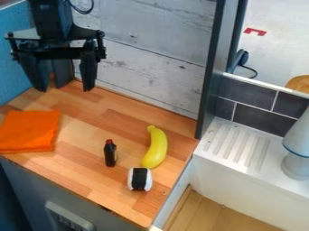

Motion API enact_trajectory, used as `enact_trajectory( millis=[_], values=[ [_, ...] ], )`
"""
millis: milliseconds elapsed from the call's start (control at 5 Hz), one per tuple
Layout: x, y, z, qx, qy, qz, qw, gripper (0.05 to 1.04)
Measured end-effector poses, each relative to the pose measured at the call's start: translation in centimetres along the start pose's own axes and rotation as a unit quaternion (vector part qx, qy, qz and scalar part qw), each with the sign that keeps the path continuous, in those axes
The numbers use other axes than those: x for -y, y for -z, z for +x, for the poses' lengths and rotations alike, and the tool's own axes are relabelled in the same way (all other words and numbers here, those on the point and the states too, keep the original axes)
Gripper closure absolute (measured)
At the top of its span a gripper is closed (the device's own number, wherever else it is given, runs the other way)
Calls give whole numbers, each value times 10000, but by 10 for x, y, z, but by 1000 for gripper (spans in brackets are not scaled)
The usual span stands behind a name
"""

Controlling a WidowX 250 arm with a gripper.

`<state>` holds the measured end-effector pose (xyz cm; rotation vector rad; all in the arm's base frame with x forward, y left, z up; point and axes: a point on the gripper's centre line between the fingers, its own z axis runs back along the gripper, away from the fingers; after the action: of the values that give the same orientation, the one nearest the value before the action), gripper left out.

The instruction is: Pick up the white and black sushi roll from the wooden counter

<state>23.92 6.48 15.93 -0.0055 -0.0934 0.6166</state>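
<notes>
An orange cloth (29, 131) lies on the left of the wooden counter (78, 135); the gripper (64, 89) hangs above, toward the back, its jaws spread wide. Farther right are a small dark bottle (110, 154), a yellow banana (156, 148) and a black-and-white roll (140, 179)

toy kitchen | wooden counter (91, 180) | white ridged drainboard (232, 144) | dark wall tiles (262, 119)

Wooden countertop (91, 178), left and centre of frame, carries orange cloth (29, 131), dark bottle (110, 154), banana (156, 148), black-and-white roll (140, 179).
</notes>
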Motion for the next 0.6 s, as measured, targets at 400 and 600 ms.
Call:
enact_trajectory(
  millis=[400, 600],
  values=[
    [-1, 6, -2, -115, 0, 42, 9999, 83],
    [0, 6, -1, -108, 38, 39, 9999, 83]
  ],
)
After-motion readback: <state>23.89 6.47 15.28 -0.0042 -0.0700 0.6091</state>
